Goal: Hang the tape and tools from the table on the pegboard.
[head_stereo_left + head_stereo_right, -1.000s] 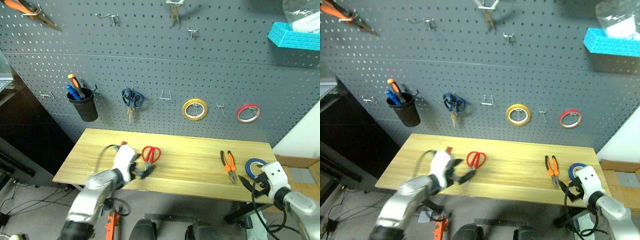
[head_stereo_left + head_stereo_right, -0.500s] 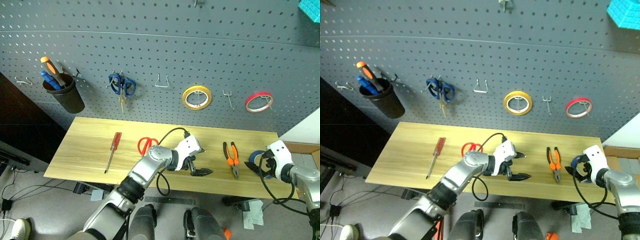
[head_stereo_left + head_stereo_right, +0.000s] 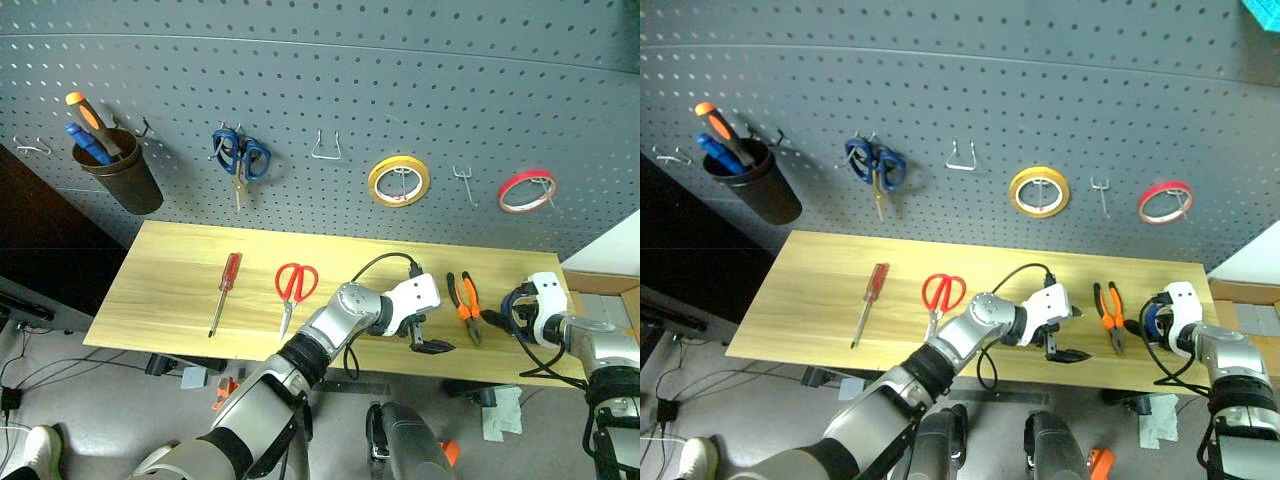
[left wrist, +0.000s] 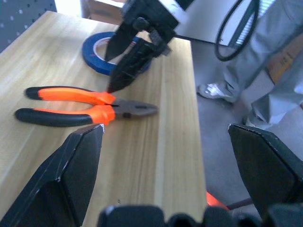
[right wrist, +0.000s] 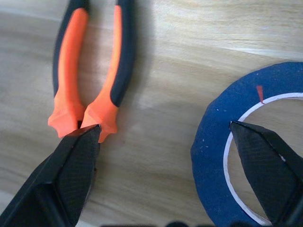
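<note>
Nothing from the table (image 3: 170, 290) has gone up on the pegboard (image 3: 330, 90) yet: all four task items lie flat on the wood. The screwdriver (image 3: 225, 291) lies toward the robot's left, the red scissors (image 3: 294, 285) just beside it toward the middle, the pliers (image 3: 465, 303) well over toward the right end, and the blue tape (image 4: 102, 51) beyond them at the right edge, near the pliers but apart. Already on the board are blue-handled scissors (image 3: 239, 160), a yellow tape ring (image 3: 398, 181), a red tape ring (image 3: 526, 190) and a dark cup (image 3: 122, 178) of tools; these are judged not part of the job. Bare hooks (image 3: 326, 147) stand between the blue scissors and the yellow ring, and another between the two rings, so places appear available. The left gripper (image 3: 428, 340) reaches across the middle of the table to a spot just short of the pliers, jaws spread wide and empty. The right gripper (image 4: 127, 61) hangs low over the gap between pliers and tape, its jaws likewise wide apart and holding nothing; its wrist view looks down on the pliers' handles on one side and the tape's rim on the other. Judgement: work stands at the first pick, four hangings remaining. From the head views the tape is largely hidden behind the right hand, and whether that gripper's tips touch the tape or pliers cannot be told. A person's legs (image 4: 258, 75) stand beyond the table's end, cut off by the frame.
</note>
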